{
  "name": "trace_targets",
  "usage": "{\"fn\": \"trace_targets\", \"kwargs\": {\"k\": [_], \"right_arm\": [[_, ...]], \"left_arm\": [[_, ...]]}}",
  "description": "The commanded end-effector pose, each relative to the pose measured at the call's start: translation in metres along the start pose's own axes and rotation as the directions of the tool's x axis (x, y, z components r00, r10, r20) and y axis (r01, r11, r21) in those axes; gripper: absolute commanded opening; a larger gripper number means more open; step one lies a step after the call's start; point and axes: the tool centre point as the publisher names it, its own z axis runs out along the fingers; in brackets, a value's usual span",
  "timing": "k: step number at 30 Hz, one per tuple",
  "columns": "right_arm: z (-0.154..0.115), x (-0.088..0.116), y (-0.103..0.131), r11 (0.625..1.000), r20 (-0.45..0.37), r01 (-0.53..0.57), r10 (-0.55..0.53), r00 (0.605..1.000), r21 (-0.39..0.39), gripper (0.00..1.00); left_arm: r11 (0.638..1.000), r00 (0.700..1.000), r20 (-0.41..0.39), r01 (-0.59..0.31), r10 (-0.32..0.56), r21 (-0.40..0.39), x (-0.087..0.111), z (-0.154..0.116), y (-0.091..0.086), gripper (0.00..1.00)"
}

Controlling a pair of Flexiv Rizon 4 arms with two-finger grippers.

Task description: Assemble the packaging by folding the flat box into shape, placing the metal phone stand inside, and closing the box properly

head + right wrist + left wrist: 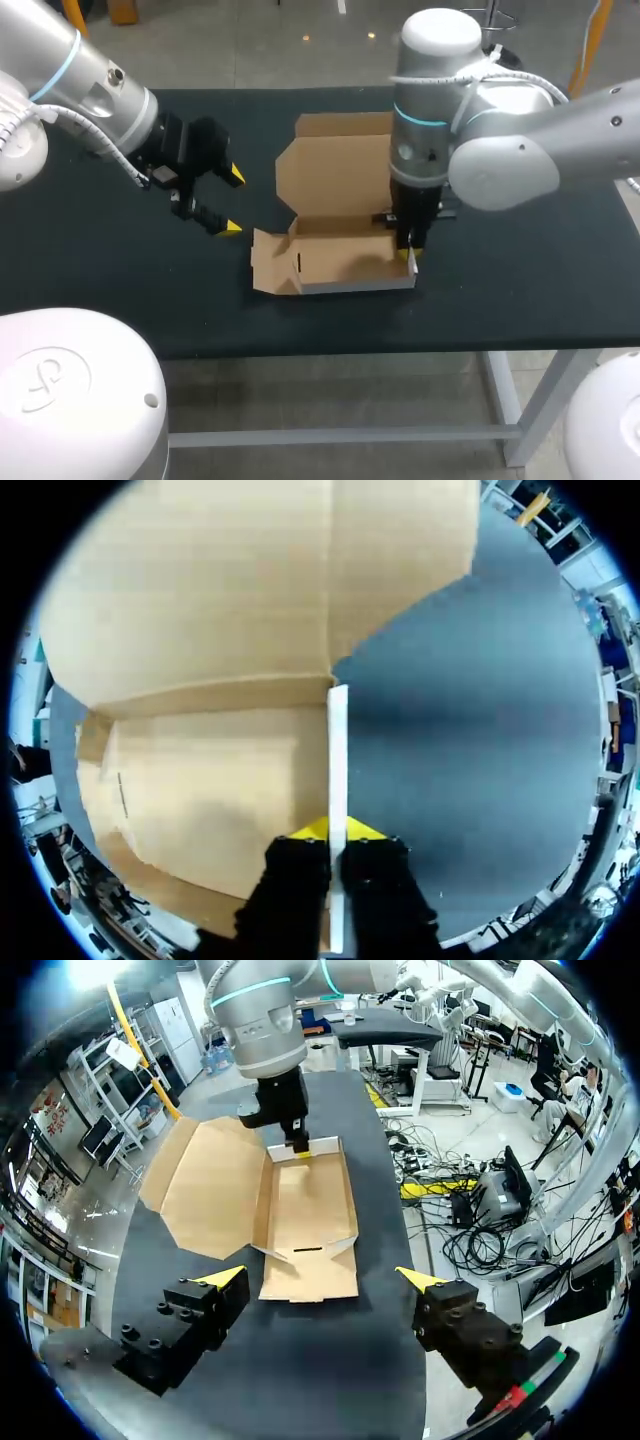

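The brown cardboard box [340,195] lies half folded in the middle of the black table, its lid flap spread flat behind and a side flap lying out to the left. My right gripper [409,253] points straight down, shut on the box's raised right side wall [338,750]; its yellow tips sit on either side of that thin white edge. My left gripper [233,202] hovers open to the left of the box, holding nothing. From the left wrist, the box [300,1200] lies ahead of the open left gripper [320,1276], with the right gripper [300,1148] at the box's far end. No metal phone stand is in view.
The black table [520,290] has bare cloth to the right of the box and along its front edge. My right arm's elbow [500,170] hangs over the table's right half.
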Motion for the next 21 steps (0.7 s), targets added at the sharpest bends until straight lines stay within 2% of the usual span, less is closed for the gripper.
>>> {"fn": "trace_targets", "kwargs": {"k": [1,21], "right_arm": [[-0.0036,0.0047,0.0004,1.000,0.020,-0.003,0.003,1.000,0.016,0.00],[0.0045,0.0031,-0.0020,0.999,0.014,-0.021,0.021,1.000,0.026,0.00]], "left_arm": [[1.000,1.000,-0.002,0.001,-0.001,-0.005,0.0002,-0.0010,-0.0005,1.00],[1.000,1.000,-0.002,0.001,-0.001,-0.005,0.0002,-0.0010,-0.0005,1.00]]}}
